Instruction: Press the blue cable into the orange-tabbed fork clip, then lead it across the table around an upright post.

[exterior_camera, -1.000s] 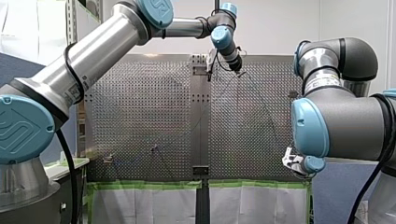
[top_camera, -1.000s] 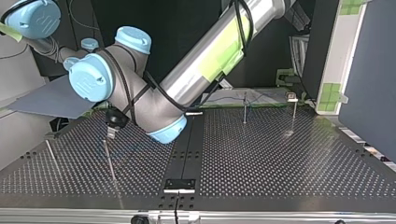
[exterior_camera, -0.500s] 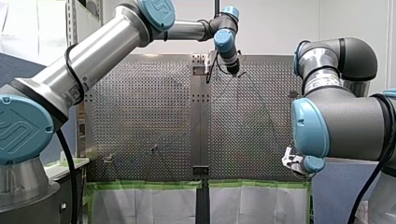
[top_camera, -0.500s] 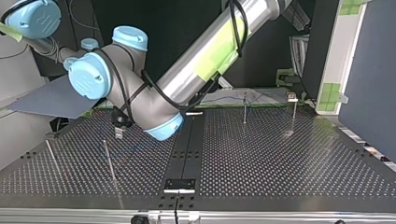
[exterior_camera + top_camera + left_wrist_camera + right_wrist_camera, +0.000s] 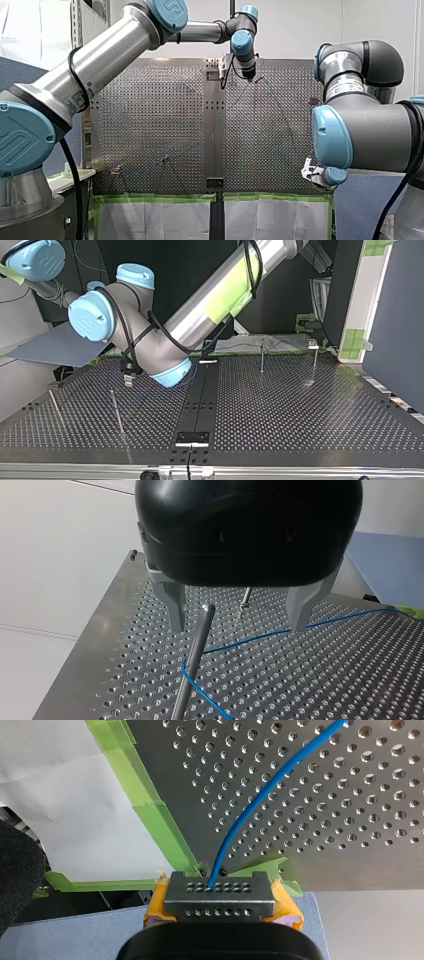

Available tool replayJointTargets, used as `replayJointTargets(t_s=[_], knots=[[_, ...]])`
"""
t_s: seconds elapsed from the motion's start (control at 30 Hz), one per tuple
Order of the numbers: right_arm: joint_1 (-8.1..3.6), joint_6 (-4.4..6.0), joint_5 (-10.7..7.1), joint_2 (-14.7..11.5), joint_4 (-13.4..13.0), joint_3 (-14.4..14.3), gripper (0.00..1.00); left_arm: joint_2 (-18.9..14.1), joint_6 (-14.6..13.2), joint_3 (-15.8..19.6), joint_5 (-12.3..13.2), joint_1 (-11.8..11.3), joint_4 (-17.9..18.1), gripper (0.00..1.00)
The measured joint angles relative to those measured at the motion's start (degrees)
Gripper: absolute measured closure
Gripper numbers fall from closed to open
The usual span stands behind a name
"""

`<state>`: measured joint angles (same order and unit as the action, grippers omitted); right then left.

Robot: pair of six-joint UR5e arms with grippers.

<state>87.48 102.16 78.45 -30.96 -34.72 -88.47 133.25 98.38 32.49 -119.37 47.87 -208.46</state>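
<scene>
At 1 o'clock of the upright post point(image 5: 116, 410) in top view, left gripper point(image 5: 128, 382) hangs open; right gripper point(image 5: 220, 896) clamps the blue cable point(image 5: 250, 815), presumably for tension.

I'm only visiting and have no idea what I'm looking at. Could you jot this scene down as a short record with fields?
Setting: perforated metal table with two robot arms
Left gripper: open, holding nothing, with an upright post just ahead of it
Right gripper: yellow pads, shut on the blue cable
Cable path: bends around the post partway up, then runs off across the table
Fork clip: not clear enough to tell
</scene>
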Motion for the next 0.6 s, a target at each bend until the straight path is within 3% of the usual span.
replayJointTargets(t_s=[0.6], knots=[[0.07,-0.09,-0.36,-0.08,0.10,0.03,1.00,-0.18,1.07,0.00,-1.11,0.98,1.01,0.00]])
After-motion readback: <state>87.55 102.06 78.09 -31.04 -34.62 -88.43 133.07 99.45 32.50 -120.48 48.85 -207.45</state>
